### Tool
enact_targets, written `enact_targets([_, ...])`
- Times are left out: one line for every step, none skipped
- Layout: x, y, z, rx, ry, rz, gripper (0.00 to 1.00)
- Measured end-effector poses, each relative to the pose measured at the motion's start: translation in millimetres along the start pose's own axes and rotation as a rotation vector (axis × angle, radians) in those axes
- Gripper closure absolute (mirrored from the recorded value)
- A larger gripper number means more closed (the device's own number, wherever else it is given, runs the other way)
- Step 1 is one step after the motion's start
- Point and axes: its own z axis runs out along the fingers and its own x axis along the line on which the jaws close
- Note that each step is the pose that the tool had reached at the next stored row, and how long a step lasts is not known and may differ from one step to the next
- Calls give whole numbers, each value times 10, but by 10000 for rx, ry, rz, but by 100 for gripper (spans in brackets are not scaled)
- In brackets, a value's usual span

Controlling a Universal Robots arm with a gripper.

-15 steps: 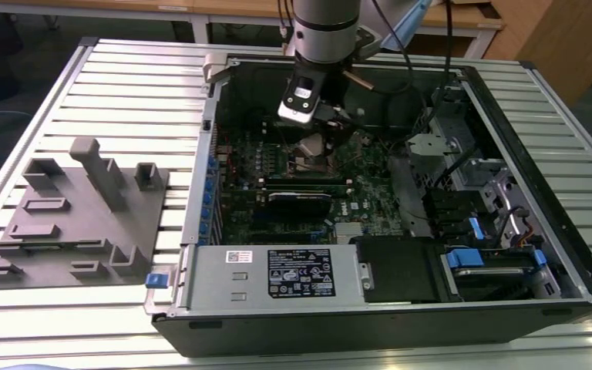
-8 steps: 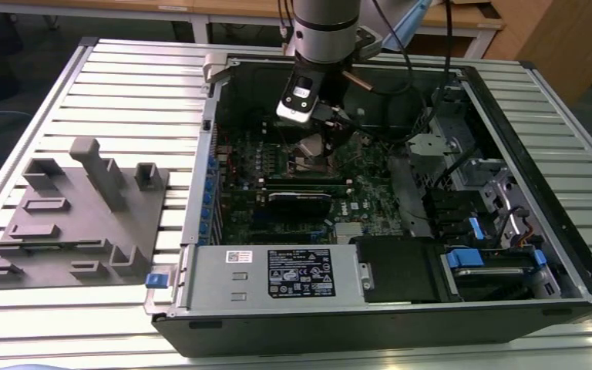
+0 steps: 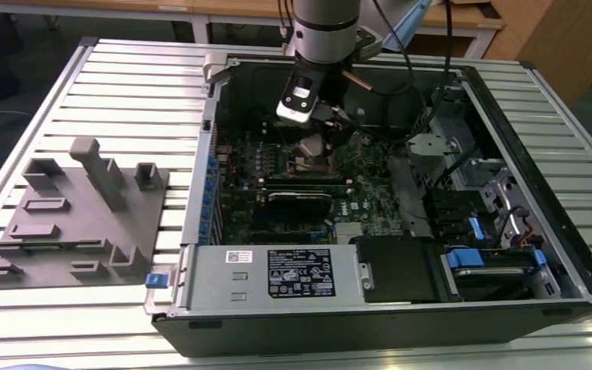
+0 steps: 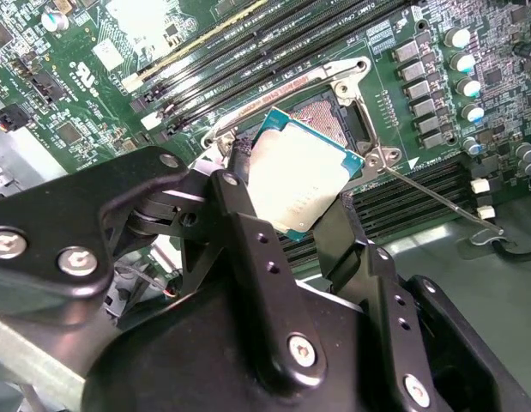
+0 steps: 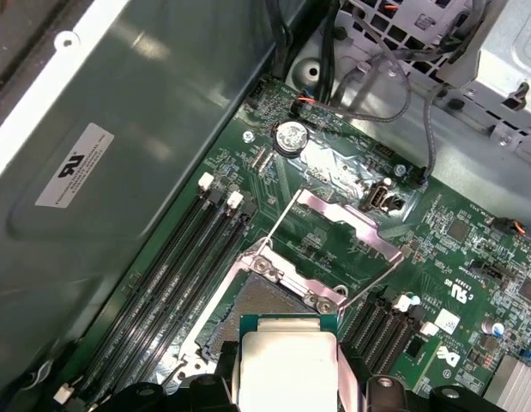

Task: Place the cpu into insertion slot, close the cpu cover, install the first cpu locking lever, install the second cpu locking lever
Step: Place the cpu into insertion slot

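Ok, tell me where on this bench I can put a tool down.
Bare slats of the table beyond the grey fixture, and the narrow strip between it and the computer case. Inside the case it is crowded: the claw holds the cpu over the insertion slot.

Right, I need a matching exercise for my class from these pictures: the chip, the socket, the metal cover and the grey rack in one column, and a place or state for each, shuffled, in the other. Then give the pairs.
Things
1. chip
2. socket
3. metal cover
4. grey rack

Place or state
A. on the table, outside the computer case
B. swung open, away from the socket
C. gripped in the tool, tilted above the board
D. uncovered, with the chip just over it

Pairs: 1-C, 2-D, 3-B, 4-A.
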Motion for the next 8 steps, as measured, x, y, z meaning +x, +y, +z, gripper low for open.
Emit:
enact_targets([0,0,0,1,-4,47,46])
enact_targets([0,0,1,4,-11,121,46])
enact_targets([0,0,2,7,-19,213,46])
enact_targets([0,0,2,12,-30,319,46])
enact_targets([0,0,3,15,-40,427,46])
enact_targets([0,0,3,20,-49,521,46])
enact_targets([0,-1,3,23,-56,597,46])
enact_targets([0,0,4,25,-63,673,46])
